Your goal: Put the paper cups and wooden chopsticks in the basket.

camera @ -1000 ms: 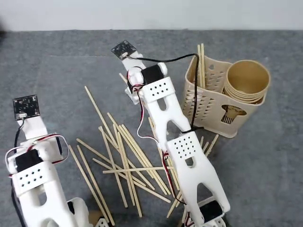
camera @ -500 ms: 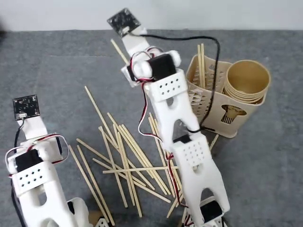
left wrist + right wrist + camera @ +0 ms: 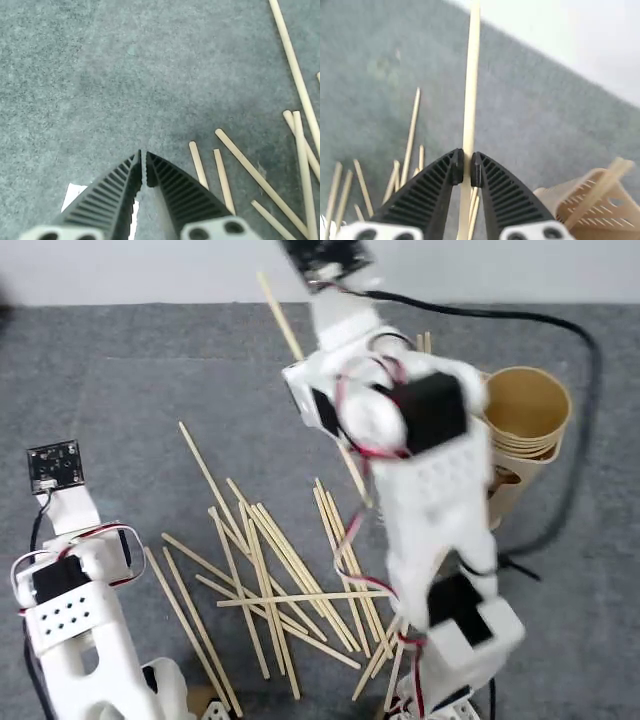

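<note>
Because the thin pale wooden chopstick [image 3: 470, 85] pinched between my right jaws is light, stiff and smooth, it could swivel or slip. I grip it near its middle, high above the grey felt-like surface [image 3: 120, 390], beside the cream perforated plastic basket [image 3: 600, 215] that holds the stacked tan paper cups [image 3: 525, 405]. My left jaws are nearly closed and empty. More loose chopsticks [image 3: 270, 560] lie scattered. I can read no writing.

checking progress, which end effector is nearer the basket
Right. The right end effector, shut on a chopstick, is raised beside the basket; the left end effector is shut over the mat, far from it.
</note>
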Robot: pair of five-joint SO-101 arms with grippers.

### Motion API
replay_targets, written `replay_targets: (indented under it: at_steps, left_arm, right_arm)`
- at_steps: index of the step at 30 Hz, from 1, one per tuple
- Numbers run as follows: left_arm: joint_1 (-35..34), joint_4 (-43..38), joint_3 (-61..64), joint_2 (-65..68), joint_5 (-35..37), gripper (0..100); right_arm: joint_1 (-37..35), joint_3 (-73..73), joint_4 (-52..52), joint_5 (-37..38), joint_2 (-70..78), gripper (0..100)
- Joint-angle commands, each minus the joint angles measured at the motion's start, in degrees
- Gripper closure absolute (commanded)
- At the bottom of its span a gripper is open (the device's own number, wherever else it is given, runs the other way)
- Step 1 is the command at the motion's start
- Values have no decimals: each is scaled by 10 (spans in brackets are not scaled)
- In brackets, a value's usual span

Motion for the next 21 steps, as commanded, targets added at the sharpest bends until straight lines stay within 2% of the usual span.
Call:
replay_targets:
  at_steps: [1,7,9,16,21]
  left_arm:
    - [-1,-13,-6,-13,-2,985]
    - [-1,-13,-6,-13,-2,985]
    - [-1,-13,-6,-13,-2,985]
    - [-1,-20,-4,-13,-2,985]
    - [-1,-24,-4,-13,-2,985]
  right_arm:
    - [34,-2,9,-11,-88,991]
    - [116,0,-58,-16,-125,991]
    - [137,0,-64,-39,-129,991]
    - [173,-3,-51,-50,-131,991]
    - [170,0,21,-50,-153,991]
